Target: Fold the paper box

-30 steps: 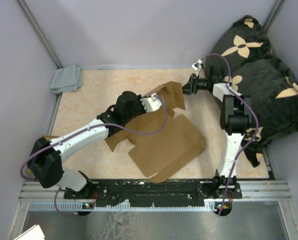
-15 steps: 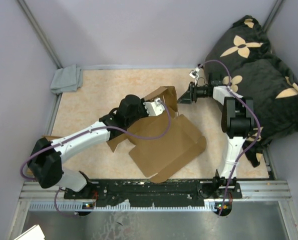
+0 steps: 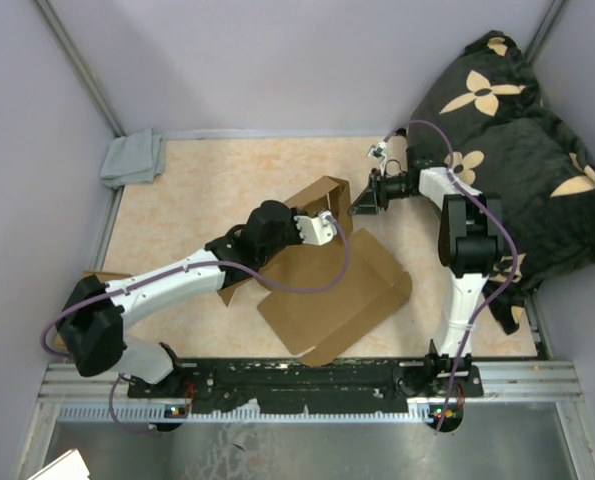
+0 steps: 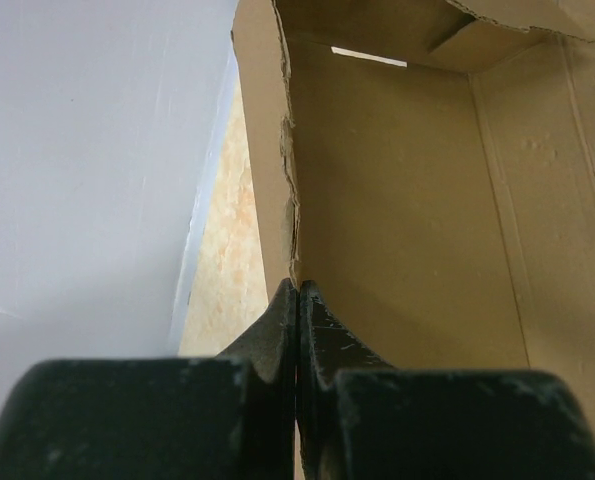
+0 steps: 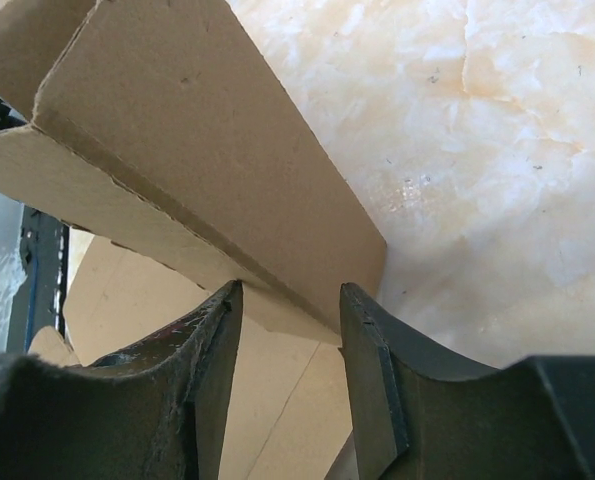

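Observation:
The paper box (image 3: 327, 290) is a large brown die-cut sheet lying mostly flat in the middle of the table, with its far wall (image 3: 322, 195) folded up. My left gripper (image 3: 329, 225) is shut on the edge of this raised wall. In the left wrist view the fingertips (image 4: 297, 300) pinch the thin cardboard edge, and the box's inside (image 4: 397, 200) shows to the right. My right gripper (image 3: 362, 200) is open at the wall's right end. In the right wrist view the flap's corner (image 5: 277, 200) sits between its spread fingers (image 5: 292, 320).
A grey cloth (image 3: 132, 158) lies at the table's far left corner. A black pillow with tan flowers (image 3: 517, 130) fills the right side behind the right arm. A small brown cardboard piece (image 3: 95, 276) peeks out under the left arm. Grey walls enclose the table.
The left gripper has moved right and nearer with the wall in its grip, standing it more upright. The right gripper has moved nearer until its open fingers are around the wall's end.

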Tool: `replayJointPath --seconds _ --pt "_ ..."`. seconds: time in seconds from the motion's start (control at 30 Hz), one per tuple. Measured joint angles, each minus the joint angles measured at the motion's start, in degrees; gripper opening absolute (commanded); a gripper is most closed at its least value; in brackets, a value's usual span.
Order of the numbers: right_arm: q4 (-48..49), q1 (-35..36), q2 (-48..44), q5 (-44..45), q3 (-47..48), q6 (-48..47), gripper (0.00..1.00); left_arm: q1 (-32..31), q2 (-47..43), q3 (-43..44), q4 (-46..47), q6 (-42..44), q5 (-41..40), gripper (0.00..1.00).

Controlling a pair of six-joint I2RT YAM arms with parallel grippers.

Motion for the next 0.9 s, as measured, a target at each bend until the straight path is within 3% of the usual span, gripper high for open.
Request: replayJointPath --seconds 0.57,0.9 --pt "2.56 3.56 -7.52 6.49 -2.62 0.37 0.46 -3.54 3.34 0.00 3.02 1.53 -5.73 0.00" --pt "20.37 7.10 -13.53 13.86 -14.14 12.26 0.46 -3.91 3.54 0.00 3.06 1.33 -7.06 0.00"
